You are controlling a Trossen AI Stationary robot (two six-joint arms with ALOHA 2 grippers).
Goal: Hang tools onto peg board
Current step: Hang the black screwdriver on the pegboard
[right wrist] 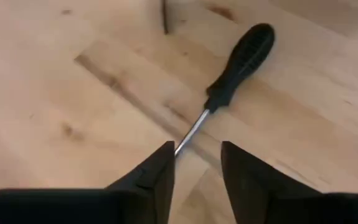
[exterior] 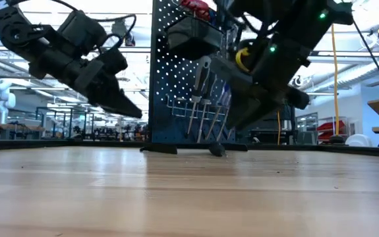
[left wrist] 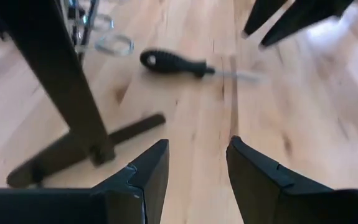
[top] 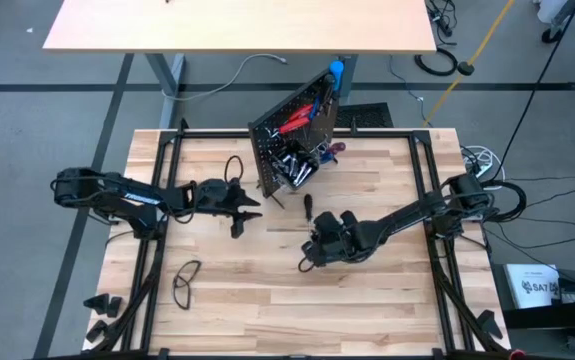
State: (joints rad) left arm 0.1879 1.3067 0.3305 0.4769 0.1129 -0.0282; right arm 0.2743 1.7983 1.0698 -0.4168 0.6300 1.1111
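Below and beyond your right tool's (right wrist: 194,165) parted, empty fingers the black-handled screwdriver (right wrist: 238,59) lies flat on the tabletop (right wrist: 73,112), shaft tip toward them, handle pointing away toward the peg board (top: 292,130).

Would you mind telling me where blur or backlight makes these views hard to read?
Low view: bright room behind silhouettes the peg board and both arms. Left wrist view: black-handled screwdriver has a smeared shaft. Right wrist view: the same screwdriver is fairly crisp, while the right gripper is soft.
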